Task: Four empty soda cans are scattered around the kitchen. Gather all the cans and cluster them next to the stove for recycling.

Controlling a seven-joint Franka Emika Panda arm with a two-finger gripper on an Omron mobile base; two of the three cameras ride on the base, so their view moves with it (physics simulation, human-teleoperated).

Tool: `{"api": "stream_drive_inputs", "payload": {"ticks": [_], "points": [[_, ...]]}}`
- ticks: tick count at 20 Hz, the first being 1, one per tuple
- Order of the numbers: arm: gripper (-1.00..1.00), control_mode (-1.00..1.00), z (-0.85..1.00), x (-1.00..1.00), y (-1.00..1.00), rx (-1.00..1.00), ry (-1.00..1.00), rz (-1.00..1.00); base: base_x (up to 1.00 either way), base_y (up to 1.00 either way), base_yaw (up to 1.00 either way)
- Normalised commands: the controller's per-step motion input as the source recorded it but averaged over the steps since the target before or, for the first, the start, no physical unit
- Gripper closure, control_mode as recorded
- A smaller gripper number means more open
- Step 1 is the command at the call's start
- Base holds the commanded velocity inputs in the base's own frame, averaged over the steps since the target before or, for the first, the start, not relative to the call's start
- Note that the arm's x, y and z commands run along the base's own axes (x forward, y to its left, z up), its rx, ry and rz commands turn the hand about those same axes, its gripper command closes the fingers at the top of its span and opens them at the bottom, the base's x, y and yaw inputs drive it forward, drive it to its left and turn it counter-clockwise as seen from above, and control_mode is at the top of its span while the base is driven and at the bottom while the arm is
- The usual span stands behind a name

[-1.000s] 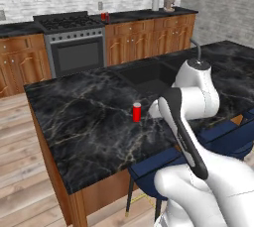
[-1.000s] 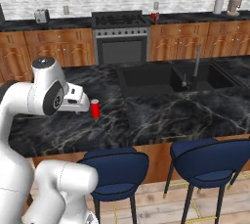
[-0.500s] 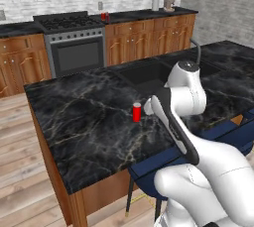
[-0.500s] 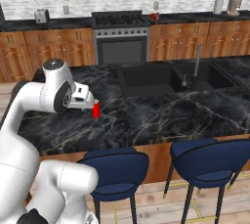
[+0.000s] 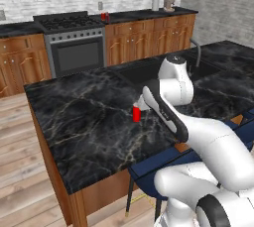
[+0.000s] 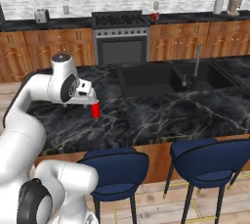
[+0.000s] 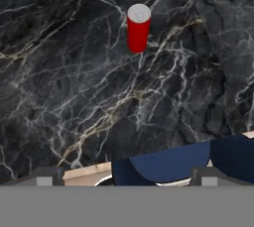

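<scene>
**Above the island counter: open gripper near one upright soda can**

On the black marble island counter (image 5: 84, 122) a plain red soda can (image 5: 136, 114) stands upright, well back from the near edge and left of the sunken sink (image 6: 161, 78). The gripper (image 7: 124, 176) hangs over the near part of the island with its fingers spread wide and nothing between them; the can lies apart from it, farther in. A second red can (image 6: 155, 16) sits on the far wall counter, just right of the stove (image 6: 119, 34). Two blue stools (image 6: 114, 169) stand at the island's near side.
</scene>
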Motion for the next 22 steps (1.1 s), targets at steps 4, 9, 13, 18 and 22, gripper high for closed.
{"api": "stream_drive_inputs", "payload": {"ticks": [4, 9, 13, 18, 22], "points": [[-1.00, -1.00, -0.14, 0.42, 0.00, 0.00, 0.04, 0.00, 0.00, 0.00, 0.00], [-1.00, -1.00, -0.18, 0.36, 0.00, 0.00, 0.03, 0.00, 0.00, 0.00, 0.00], [-1.00, -1.00, -0.28, 0.30, 0.00, 0.00, 0.04, 0.00, 0.00, 0.00, 0.00], [-1.00, -1.00, -0.23, 0.29, 0.01, 0.00, 0.02, 0.00, 0.00, 0.00, 0.00], [-1.00, -1.00, -0.12, 0.29, 0.00, 0.00, 0.00, 0.00, 0.00, 0.00, 0.00]]}}
